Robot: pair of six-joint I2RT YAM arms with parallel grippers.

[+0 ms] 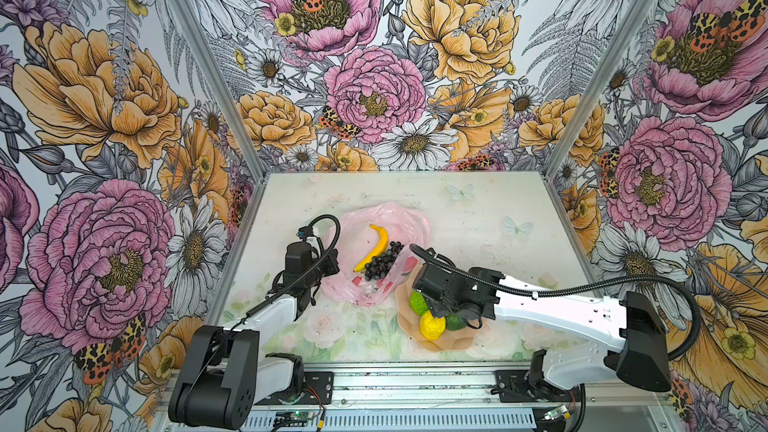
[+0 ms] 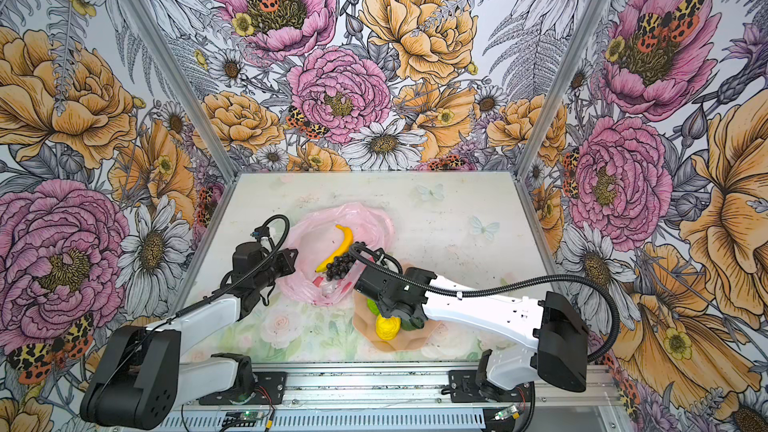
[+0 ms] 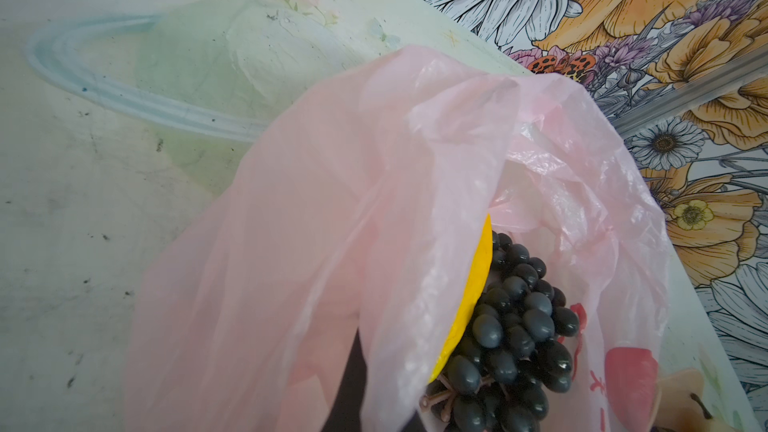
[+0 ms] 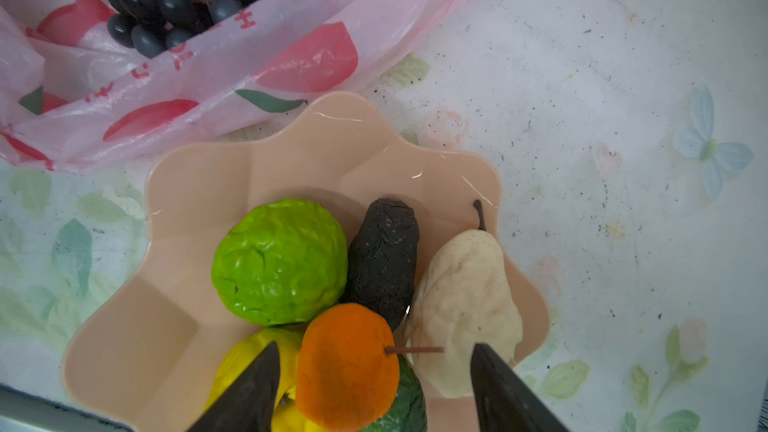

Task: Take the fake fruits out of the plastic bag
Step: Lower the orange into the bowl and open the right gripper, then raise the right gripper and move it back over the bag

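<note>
Table: far edge and right side bare. Bag (thin crinkly pink film, red prints) lies mid-table, its near edge at the scalloped plate rim. Smooth banana and glossy grapes sit in the bag's mouth. Left gripper is pinched on the bag's left rim. Right gripper is over the plate, jaws wide either side of the orange. Bumpy green citrus, rough avocado, pale pear and lemon crowd beside it.

Two arms, left arm and right arm: white shells, black joints, chunky black shoulder housings. Black ribbed cable loops along each. Small dark holes dot the right shell. Right claw fingers dark, tapered, matte, possibly rubbery; blurry.
</note>
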